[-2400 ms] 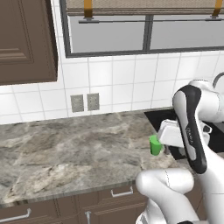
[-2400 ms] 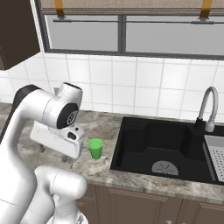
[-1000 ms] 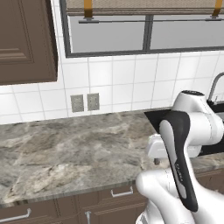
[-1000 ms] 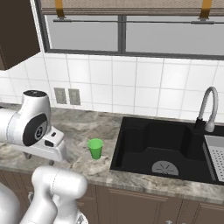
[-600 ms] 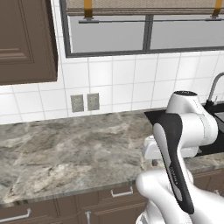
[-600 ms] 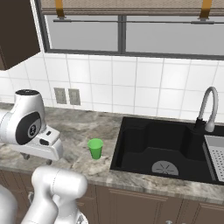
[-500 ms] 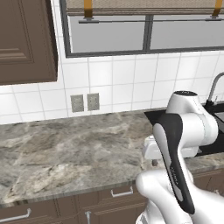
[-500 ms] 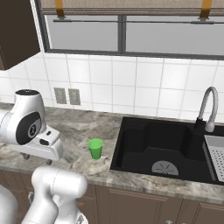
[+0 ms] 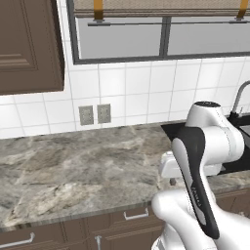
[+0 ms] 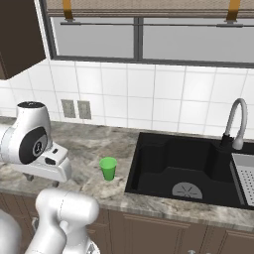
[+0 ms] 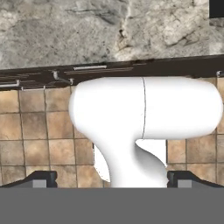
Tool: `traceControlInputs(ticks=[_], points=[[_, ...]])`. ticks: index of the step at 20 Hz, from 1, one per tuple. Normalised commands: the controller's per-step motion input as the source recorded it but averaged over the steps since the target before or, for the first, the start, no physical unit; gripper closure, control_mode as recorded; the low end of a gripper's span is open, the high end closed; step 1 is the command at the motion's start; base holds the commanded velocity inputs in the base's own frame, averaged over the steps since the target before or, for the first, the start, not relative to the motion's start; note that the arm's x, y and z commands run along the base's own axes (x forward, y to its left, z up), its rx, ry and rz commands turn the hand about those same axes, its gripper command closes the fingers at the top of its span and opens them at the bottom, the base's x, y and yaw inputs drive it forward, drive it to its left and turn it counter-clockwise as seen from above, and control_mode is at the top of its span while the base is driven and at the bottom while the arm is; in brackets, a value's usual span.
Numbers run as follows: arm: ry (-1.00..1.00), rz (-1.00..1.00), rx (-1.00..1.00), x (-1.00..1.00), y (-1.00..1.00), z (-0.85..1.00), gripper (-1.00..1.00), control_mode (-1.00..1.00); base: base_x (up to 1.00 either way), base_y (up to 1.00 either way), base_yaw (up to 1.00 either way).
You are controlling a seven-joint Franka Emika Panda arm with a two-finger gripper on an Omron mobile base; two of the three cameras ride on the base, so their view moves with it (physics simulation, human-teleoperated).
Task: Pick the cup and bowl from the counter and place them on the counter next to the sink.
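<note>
The small green cup point(image 10: 108, 167) stands upright on the grey stone counter point(image 10: 84, 143), just left of the black sink point(image 10: 186, 166). My gripper point(image 11: 112, 179) hangs low at the counter's front edge, well left of the cup and apart from it. Its fingertips point(image 11: 41, 178) stand wide apart, open, with nothing between them. The hand view looks down over the counter point(image 11: 109, 26), the dark cabinet fronts and the tiled floor. In the left base view my own arm covers the spot where the cup stands on the counter point(image 9: 73, 166). The bowl is out of view.
A chrome faucet point(image 10: 234, 124) rises behind the sink, and a grey tray insert point(image 10: 245, 173) sits in its right basin. Two wall outlets point(image 10: 75, 109) are set in the white tile. A dark upper cabinet point(image 9: 27, 44) hangs at the left. Cabinet handles point(image 9: 135, 214) run under the counter.
The arm has drawn back from the cup toward the base and dropped lower; over the last half second it barely moves. The cup stays put beside the sink.
</note>
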Motion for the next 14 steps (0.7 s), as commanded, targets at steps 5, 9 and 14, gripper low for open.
traceControlInputs(ticks=[5,9,14], points=[[0.0,0.0,0.0,0.0,0.0,0.0,-1.0,1.0,-0.49,0.2,0.0],[0.0,0.0,0.0,0.0,0.0,0.0,-1.0,1.0,-0.73,0.22,0.0],[0.0,0.0,0.0,0.0,0.0,0.0,-1.0,1.0,-0.13,0.04,0.0]])
